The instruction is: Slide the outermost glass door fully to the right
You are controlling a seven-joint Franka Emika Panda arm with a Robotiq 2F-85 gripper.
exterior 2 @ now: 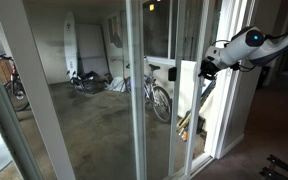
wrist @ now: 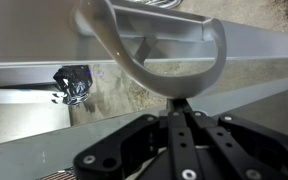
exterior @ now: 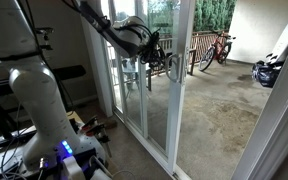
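The outermost glass door (exterior: 177, 110) is a tall clear panel in a white frame; in an exterior view its edge stands by the arm (exterior 2: 175, 120). Its curved grey loop handle (wrist: 134, 58) fills the wrist view and also shows in an exterior view (exterior: 174, 66). My gripper (wrist: 181, 106) has its black fingers pressed together, with the tips against the outer curve of the handle's loop. In both exterior views the gripper (exterior: 164, 56) (exterior 2: 208, 68) sits at the door's vertical edge at handle height.
The robot's white base (exterior: 44, 110) stands indoors, with cables and clutter around it. Other white-framed glass panels (exterior 2: 134, 100) stand alongside. Outside on the concrete patio are bicycles (exterior: 214, 50) (exterior 2: 159, 98), a dark bundle (exterior: 267, 70) and a surfboard (exterior 2: 72, 45).
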